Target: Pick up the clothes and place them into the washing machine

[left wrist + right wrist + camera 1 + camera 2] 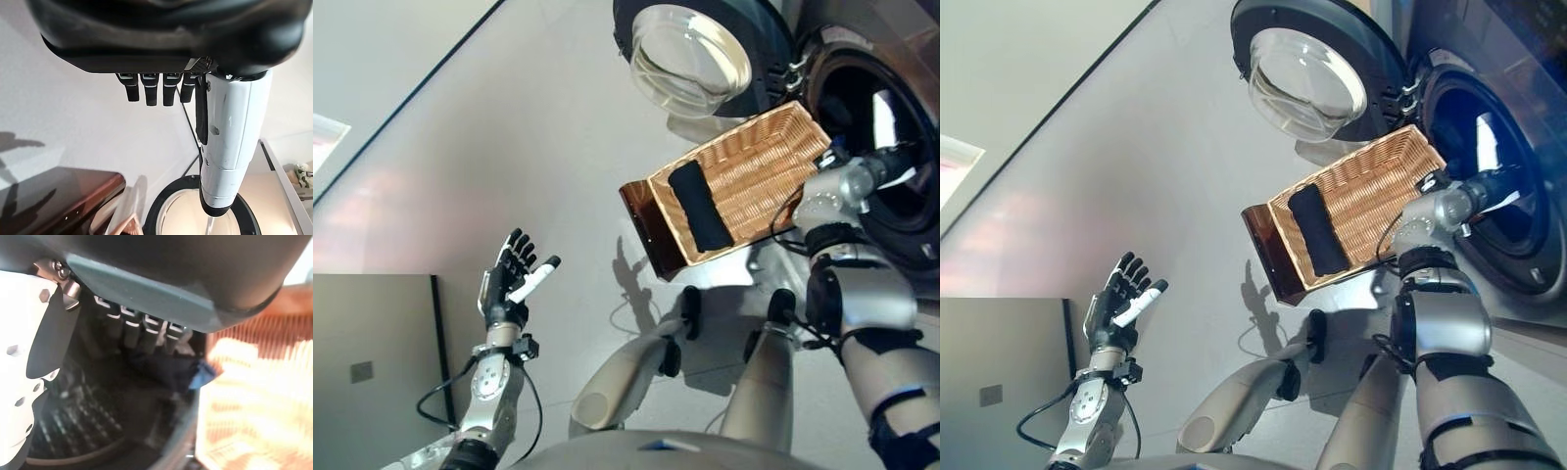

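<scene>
The washing machine [901,211] stands at the upper right with its round glass door [690,59] swung open. My right arm reaches into the dark drum. In the right wrist view my right hand [171,274] has straight fingers [146,333], and a dark blue cloth [166,369] lies just past them by the drum's rim. A wicker basket [724,142] sits tilted beside the machine with a dark garment [700,206] lying in it. My left hand [509,279] is raised at the lower left, open and empty, far from the basket.
The basket rests on a brown stand [644,230]. A grey cabinet [372,362] stands at the lower left. Pale floor spreads between my left hand and the basket.
</scene>
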Tool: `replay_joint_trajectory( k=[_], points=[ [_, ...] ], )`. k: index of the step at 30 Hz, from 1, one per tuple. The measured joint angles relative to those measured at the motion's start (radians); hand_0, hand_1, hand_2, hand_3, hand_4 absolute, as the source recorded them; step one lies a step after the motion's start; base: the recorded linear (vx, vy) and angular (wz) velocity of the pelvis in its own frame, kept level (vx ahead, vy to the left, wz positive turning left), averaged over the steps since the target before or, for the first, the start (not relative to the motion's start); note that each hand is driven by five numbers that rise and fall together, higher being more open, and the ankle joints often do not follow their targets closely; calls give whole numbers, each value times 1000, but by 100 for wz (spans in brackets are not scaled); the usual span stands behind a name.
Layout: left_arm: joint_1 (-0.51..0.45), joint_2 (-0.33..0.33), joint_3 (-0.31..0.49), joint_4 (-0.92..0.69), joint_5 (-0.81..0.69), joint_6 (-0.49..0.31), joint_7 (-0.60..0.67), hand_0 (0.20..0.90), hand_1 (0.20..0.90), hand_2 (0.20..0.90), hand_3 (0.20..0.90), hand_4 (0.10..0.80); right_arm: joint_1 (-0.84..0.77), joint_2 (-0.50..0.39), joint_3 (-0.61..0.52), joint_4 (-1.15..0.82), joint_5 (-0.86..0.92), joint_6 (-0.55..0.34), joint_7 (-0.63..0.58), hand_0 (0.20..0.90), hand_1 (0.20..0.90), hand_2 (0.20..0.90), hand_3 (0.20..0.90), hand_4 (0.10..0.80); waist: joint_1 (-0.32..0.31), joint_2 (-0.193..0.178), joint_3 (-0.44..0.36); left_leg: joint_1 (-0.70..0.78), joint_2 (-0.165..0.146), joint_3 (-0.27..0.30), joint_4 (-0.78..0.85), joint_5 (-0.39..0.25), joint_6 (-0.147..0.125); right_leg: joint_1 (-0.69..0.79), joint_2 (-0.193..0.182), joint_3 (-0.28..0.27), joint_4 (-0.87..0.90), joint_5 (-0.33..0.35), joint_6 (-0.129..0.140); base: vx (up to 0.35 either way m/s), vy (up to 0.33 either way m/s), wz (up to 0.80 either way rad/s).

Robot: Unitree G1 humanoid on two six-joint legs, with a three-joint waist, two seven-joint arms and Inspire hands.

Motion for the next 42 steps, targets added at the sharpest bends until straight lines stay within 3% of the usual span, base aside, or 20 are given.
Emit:
replay_joint_trajectory(
  k=[12, 15, 16, 19, 26, 29, 33, 42],
  points=[
    [0, -28, 7, 41, 0, 2, 0, 900, 900, 900, 900, 800, 151, 196, 66, -5, 37, -6, 72, 900, 900, 900, 900, 800, -13, -14, 8, -4, 3, -23, 20, -3, -4, 19, 0, -20, -3, 2, -2, 11, -8, 5],
    [0, -28, 9, 43, 1, 2, 1, 900, 900, 900, 900, 800, 161, 196, 119, 13, 16, 9, 77, 900, 900, 900, 900, 800, -13, -21, 9, -13, 2, -27, 28, -5, -6, 18, -1, -23, -5, 6, -2, 29, -23, 4],
    [0, -28, 14, 42, 1, 3, 2, 900, 900, 900, 900, 800, 158, 187, 190, 57, -71, 54, 73, 900, 900, 900, 900, 800, -12, -30, 11, -20, 2, -27, 41, -8, -7, 18, -2, -27, -7, 9, -1, 111, -37, 5],
    [10, -33, 43, 45, 5, 4, 3, 900, 900, 900, 900, 800, 147, 187, 231, 103, -210, 119, 54, 900, 900, 900, 900, 800, -5, -62, 10, -21, 7, -31, 50, -12, -9, 26, 2, -29, -12, 9, -2, 3, -16, -1],
    [18, -32, 84, 1, 47, 17, 23, 900, 900, 900, 900, 800, 34, 146, 460, 267, -631, 317, -6, 900, 900, 900, 900, 800, 19, -92, 17, -38, 13, -54, 68, -10, -12, 35, 2, -54, -19, 9, -2, -5, -25, 10],
    [20, -27, 93, -60, 81, 18, 36, 900, 900, 900, 900, 800, -2, 147, 488, 306, -767, 360, -5, 900, 900, 900, 900, 800, 39, -104, 23, -46, 14, -66, 72, -10, -13, 35, 0, -70, -10, 6, -6, -7, -79, 12],
    [-13, -14, 107, -169, 141, 18, 47, 900, 900, 900, 900, 800, -35, 143, 486, 319, -806, 397, -2, 900, 900, 900, 900, 800, 48, -137, 45, -90, 15, -116, 119, -14, -25, 28, -5, -109, 21, -15, -23, 7, -36, 40],
    [-69, 7, 131, -249, 182, 18, 82, 900, 900, 900, 900, 800, -142, 142, 487, 353, -829, 421, 1, 900, 900, 900, 900, 800, 96, -201, 83, -208, 20, -160, 230, -45, -46, -46, -8, -155, 83, -42, -43, 7, -21, 14]
  ],
)
